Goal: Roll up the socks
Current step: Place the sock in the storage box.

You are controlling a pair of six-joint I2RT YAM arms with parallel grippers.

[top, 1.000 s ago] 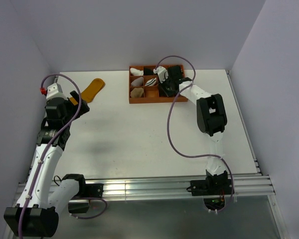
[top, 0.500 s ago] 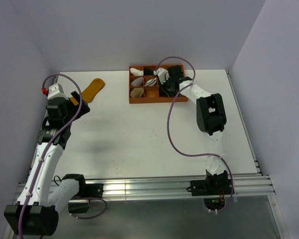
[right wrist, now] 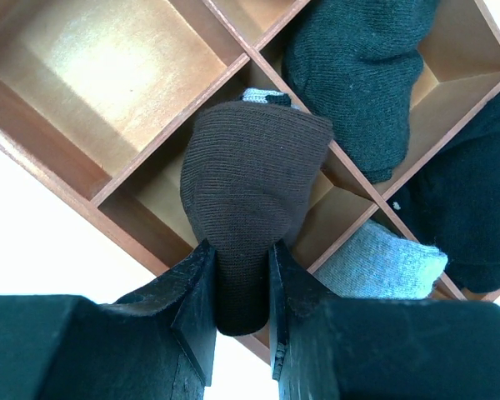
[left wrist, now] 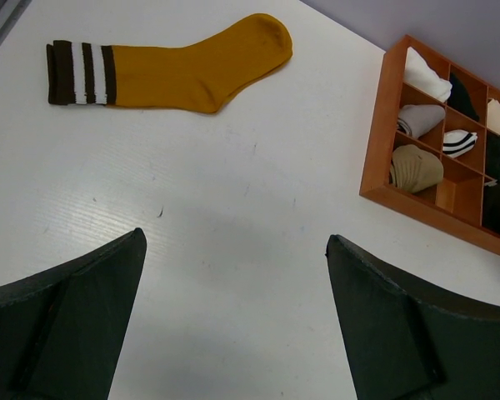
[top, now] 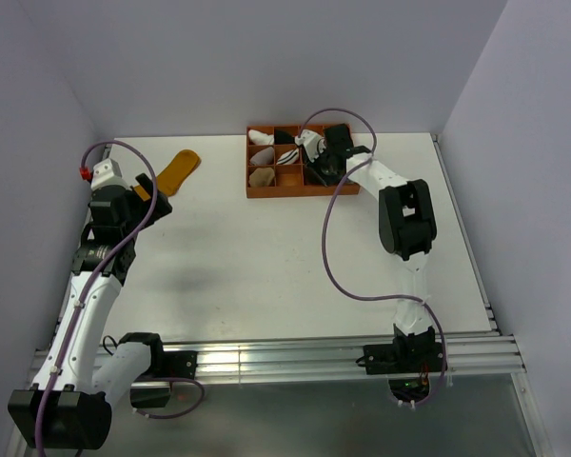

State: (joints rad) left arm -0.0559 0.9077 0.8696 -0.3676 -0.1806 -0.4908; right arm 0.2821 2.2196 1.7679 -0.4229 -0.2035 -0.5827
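Note:
A mustard-yellow sock point(left wrist: 192, 67) with a brown-and-white striped cuff lies flat on the white table; it shows too in the top view as the yellow sock point(top: 179, 169). My left gripper point(left wrist: 235, 246) hovers open and empty a little short of it, also seen as the left gripper point(top: 138, 187). My right gripper point(right wrist: 240, 275) is shut on a bundled dark brown sock point(right wrist: 254, 175), held over a compartment of the wooden tray point(right wrist: 175, 96). A light grey sock point(right wrist: 379, 258) lies in the neighbouring compartment. From above, the right gripper point(top: 316, 157) is over the tray's right half.
The orange-brown divided tray point(top: 295, 191) stands at the back centre. White, beige and striped bundles point(left wrist: 417, 121) fill its left compartments, and dark bundles point(right wrist: 358, 75) its right ones. Purple walls close in the table at the back and sides.
My right arm has shifted slightly to the right over the tray, still gripping the brown sock. The left arm and the yellow sock have not moved.

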